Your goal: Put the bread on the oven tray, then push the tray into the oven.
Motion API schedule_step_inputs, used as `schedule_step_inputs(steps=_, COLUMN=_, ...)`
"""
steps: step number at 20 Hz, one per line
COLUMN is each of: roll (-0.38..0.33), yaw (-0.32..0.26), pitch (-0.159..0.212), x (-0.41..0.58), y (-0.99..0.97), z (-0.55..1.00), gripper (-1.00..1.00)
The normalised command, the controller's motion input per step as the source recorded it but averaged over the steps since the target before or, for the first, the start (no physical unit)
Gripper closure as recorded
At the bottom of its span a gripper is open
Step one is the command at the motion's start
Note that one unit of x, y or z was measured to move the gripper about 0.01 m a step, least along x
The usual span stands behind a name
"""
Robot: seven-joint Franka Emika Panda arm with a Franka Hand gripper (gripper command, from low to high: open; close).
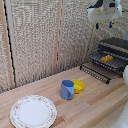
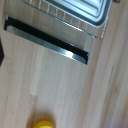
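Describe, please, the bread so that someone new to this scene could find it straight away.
Look to the small silver-grey toaster oven with a black top at the exterior view's right, standing on the pale wooden table. A dark barred metal pan sits at its open front. On it lies the small orange-yellow bread chunk, far smaller than the round yellow bowl.

Mock kitchen: wooden counter point(image 1: 95, 100), toaster oven point(image 1: 114, 50), plate point(image 1: 33, 111), mug point(image 1: 67, 89).

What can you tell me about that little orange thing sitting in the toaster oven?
The bread is a small orange-yellow oblong chunk, lying flat on the oven pan, a dark tray with parallel wire bars that sticks out of the open oven. It rests on the bars alone; nothing grips it. The clamp hangs well above. The picture is too blurry for texture.
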Motion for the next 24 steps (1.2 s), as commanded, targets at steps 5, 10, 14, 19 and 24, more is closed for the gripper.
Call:
schedule_step_inputs(steps=5, roll=-0.268, yaw=0.087, pitch=0.249, x=-0.183, y=0.43, z=0.03, gripper=-1.00)
schedule_step_inputs(steps=10, roll=-0.342, yaw=0.165, pitch=0.197, x=-0.223, y=0.10, z=-0.06, gripper=-1.00)
schedule_step_inputs(steps=14, roll=-0.367, yaw=0.192, pitch=0.149, x=-0.155, y=0.00, z=-0.16, gripper=-1.00)
schedule_step_inputs(steps=19, roll=-0.323, yaw=0.262, pitch=0.070, x=-0.011, y=-0.01, z=-0.32, gripper=-1.00)
schedule_step_inputs(steps=24, roll=-0.232, yaw=0.306, pitch=0.096, x=0.000, y=0.00, z=-0.29, gripper=-1.00)
